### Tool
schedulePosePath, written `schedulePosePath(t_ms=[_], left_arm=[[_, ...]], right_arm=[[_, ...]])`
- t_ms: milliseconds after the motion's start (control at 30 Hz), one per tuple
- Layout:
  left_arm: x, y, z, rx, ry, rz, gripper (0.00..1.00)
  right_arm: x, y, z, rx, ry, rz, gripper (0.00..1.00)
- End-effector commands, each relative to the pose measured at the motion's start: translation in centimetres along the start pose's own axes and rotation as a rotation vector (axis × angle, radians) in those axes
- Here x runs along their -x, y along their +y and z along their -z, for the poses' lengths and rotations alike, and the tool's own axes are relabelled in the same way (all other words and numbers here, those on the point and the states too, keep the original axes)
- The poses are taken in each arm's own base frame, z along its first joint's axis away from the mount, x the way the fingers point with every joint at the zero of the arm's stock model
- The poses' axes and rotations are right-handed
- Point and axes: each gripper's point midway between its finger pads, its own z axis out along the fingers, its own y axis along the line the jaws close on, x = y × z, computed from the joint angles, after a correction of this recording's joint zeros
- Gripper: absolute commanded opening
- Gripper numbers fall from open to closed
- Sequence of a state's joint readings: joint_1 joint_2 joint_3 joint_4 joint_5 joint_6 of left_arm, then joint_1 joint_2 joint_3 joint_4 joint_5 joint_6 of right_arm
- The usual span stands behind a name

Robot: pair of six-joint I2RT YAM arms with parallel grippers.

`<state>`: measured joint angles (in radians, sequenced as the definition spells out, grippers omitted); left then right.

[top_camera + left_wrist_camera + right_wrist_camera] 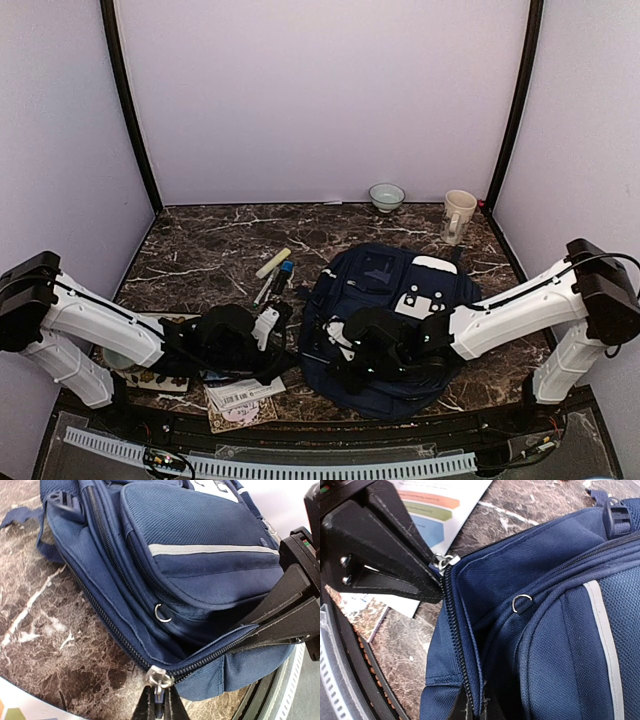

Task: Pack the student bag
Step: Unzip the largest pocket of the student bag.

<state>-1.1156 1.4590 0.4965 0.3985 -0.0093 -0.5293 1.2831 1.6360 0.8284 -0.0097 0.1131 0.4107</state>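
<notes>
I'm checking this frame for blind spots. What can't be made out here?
- Inside of the student bag: every view, covered by its own fabric.
- Fingertips of the left gripper and right gripper: top view, hidden under their black wrists.
- Print on the papers: top view, too small, partly under the left arm.
- Contents of the mug and bowl: top view, too small.

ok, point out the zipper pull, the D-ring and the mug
zipper pull (159,676): left wrist view, silver slider at the student bag's (200,525) near edge.
D-ring (522,603): right wrist view, centre of the metal loop.
mug (458,213): top external view, middle of its cream body.
</notes>
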Motion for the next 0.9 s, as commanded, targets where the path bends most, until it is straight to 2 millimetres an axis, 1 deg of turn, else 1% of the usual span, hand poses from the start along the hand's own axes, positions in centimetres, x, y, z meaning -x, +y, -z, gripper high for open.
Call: schedulePosePath(t_ms=[0, 33, 100, 333, 467, 533, 633, 733, 867], left_arm=[[0.6, 1.3, 1.1, 0.076, -0.024, -0.024, 0.00], [0.6, 1.4, 1.1, 0.085, -0.023, -0.027, 0.00], [0.8, 1.6, 1.0, 0.101, -0.021, -0.031, 0.00], [2.2, 1.6, 0.6, 0.134, -0.033, -0.042, 0.00], [2.4, 2.5, -0.2, 0.192, -0.010, -0.038, 0.00], [2.3, 3.5, -0.3, 0.227, 0.000, -0.022, 0.00], [1.9, 4.7, -0.5, 0.246, 0.018, 0.004, 0.00], [1.8, 5.3, -0.8, 0.245, 0.026, 0.018, 0.00], [2.0, 6.6, -1.9, 0.276, 0.048, 0.033, 0.00]], right_arm=[[-3.2, -2.1, 0.6, -0.083, 0.074, -0.001, 0.00], [-2.8, -2.0, 1.2, -0.079, 0.054, -0.008, 0.00], [-3.0, -2.2, 1.8, -0.080, 0.045, -0.016, 0.00], [-3.2, -2.3, 3.0, -0.078, 0.021, -0.030, 0.00], [-3.4, -2.6, 3.4, -0.100, 0.021, -0.037, 0.00], [-3.5, -3.0, 3.7, -0.118, 0.016, -0.044, 0.00], [-3.5, -3.5, 4.3, -0.137, 0.003, -0.059, 0.00], [-3.3, -3.8, 4.9, -0.149, -0.014, -0.069, 0.00], [-3.1, -4.0, 5.7, -0.157, -0.037, -0.080, 0.00]])
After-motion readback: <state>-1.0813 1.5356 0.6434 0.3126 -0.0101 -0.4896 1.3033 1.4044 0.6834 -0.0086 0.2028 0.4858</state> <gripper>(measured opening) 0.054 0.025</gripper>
